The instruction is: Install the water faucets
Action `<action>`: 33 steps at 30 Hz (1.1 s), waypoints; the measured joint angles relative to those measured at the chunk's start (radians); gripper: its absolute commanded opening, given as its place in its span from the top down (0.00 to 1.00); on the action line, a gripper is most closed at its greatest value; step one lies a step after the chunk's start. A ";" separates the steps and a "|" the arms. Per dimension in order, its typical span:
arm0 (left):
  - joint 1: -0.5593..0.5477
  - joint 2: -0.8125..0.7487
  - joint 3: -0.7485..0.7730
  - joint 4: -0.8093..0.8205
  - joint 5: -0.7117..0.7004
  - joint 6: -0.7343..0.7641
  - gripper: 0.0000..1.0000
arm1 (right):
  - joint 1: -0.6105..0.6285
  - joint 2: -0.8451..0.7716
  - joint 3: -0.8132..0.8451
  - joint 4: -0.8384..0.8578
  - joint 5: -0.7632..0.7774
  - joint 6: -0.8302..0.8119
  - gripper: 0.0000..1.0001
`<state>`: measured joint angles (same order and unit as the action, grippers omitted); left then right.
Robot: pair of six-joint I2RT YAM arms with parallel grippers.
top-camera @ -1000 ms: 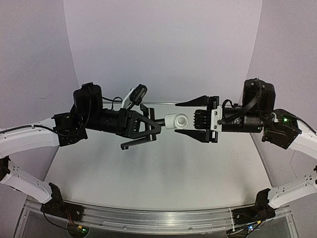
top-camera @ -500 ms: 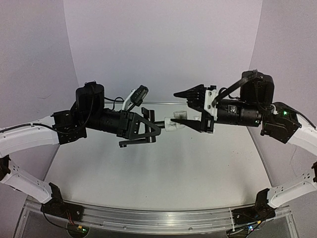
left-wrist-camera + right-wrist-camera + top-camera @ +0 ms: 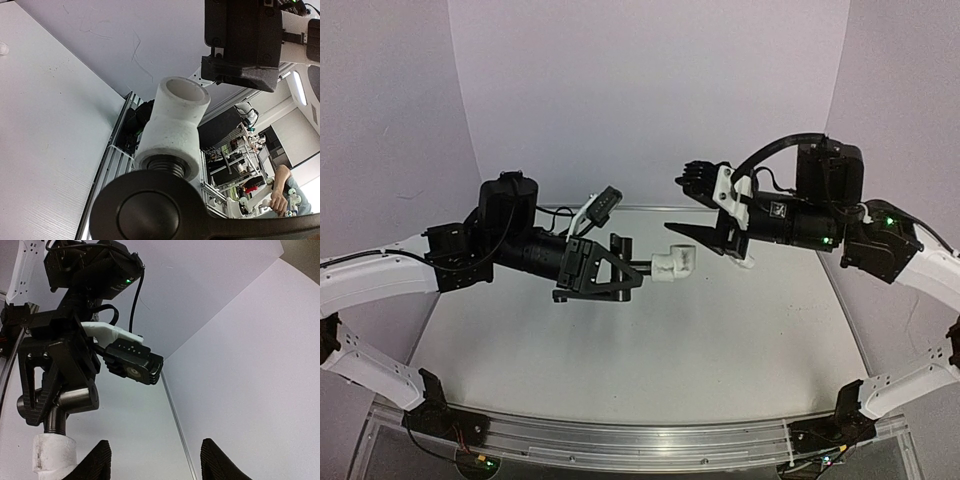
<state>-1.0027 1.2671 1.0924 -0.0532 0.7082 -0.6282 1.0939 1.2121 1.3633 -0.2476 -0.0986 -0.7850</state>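
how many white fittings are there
2: one is on the end of the faucet held in midair by the left gripper, another is on the table behind the right gripper. Others may be hidden.

fitting (image 3: 676, 262) on faucet (image 3: 646, 266) end | left claw (image 3: 628, 266) left | right claw (image 3: 693, 206) right, apart

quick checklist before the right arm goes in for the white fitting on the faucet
1. Left gripper shut on the faucet: ok.
2. Fitting sits on the faucet's thread: ok. How tight it is: cannot tell.
3. Right gripper open and holding nothing: ok.
4. Right jaws around the fitting: not ok. In the right wrist view the fitting lies outside the gap, apart from both fingers.
5. Fitting's free opening unblocked: ok in the left wrist view.
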 measured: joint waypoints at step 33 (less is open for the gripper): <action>0.061 0.164 -0.004 0.438 0.283 -0.578 1.00 | 0.031 -0.127 -0.249 0.050 -0.057 -0.901 0.54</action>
<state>-0.9415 1.4310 1.0885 0.3846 0.9911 -1.2060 1.1248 1.0847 1.1143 -0.1978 -0.1557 -1.6860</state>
